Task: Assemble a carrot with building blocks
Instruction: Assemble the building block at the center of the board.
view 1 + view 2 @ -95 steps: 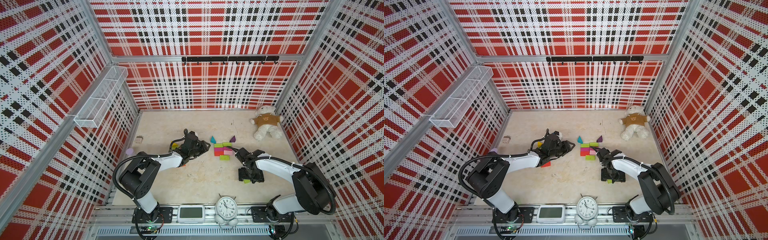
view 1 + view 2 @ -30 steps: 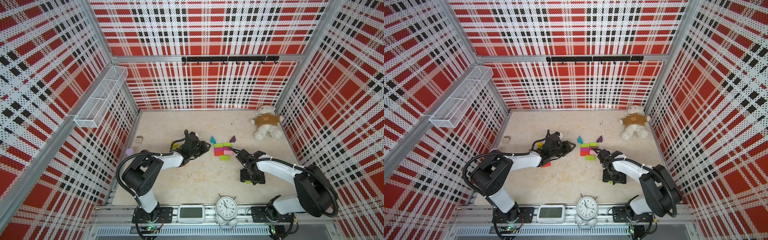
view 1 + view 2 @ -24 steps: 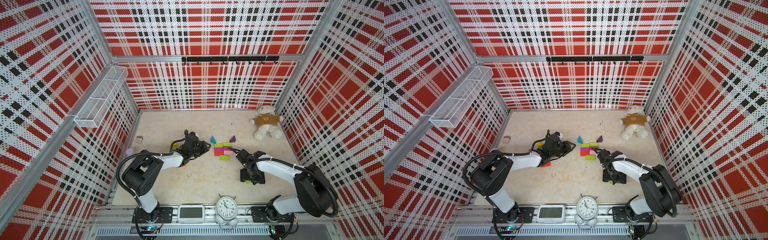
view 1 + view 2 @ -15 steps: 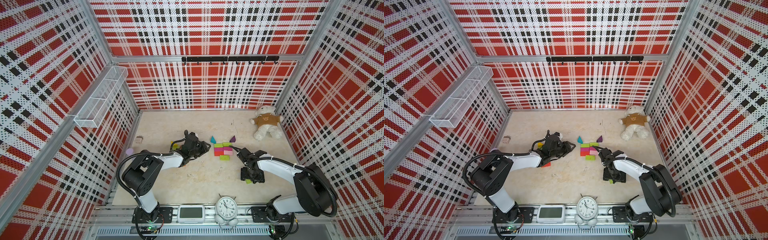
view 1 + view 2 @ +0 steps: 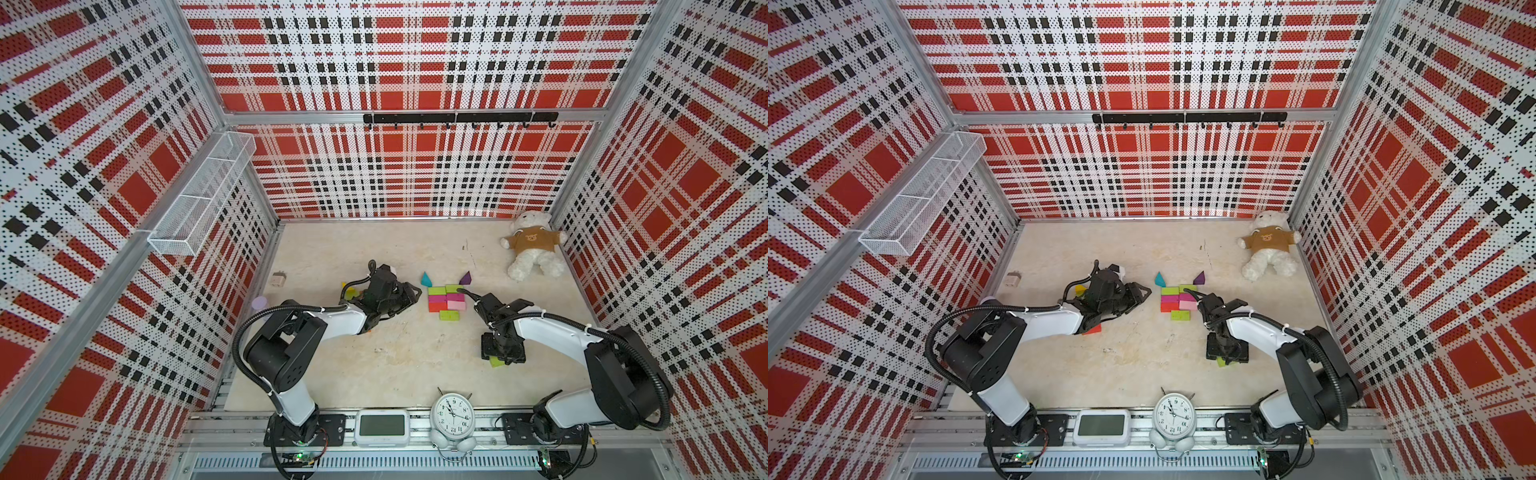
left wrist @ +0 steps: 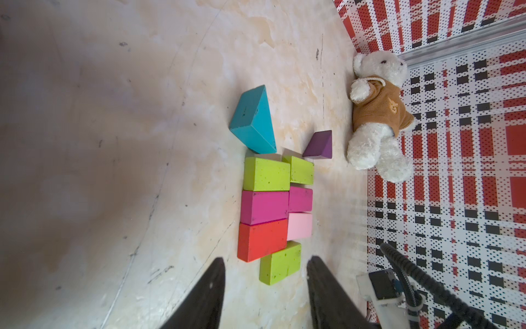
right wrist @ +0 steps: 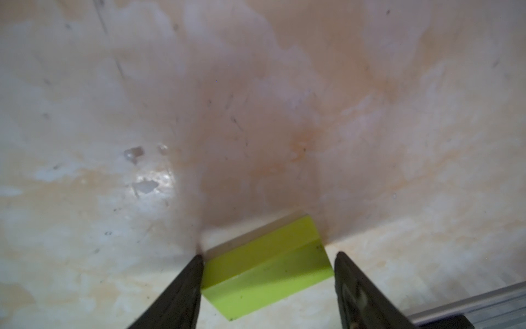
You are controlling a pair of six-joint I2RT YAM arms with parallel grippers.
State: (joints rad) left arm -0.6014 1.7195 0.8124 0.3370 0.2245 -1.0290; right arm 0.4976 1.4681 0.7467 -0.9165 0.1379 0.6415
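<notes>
Right end effector [image 7: 269, 255] has narrowed around the loose lime green block [image 7: 264, 273] near worktop [image 5: 395, 365] front edge: one finger touching a corner, gap at the other, not pinching. Flat, speckled, skewed. Left end effector [image 6: 266, 258] spread, empty, facing the block cluster [image 6: 273, 205].

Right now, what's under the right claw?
A lime green block on the table, straddled by the open right claw. In both top views the claw covers most of it.
</notes>
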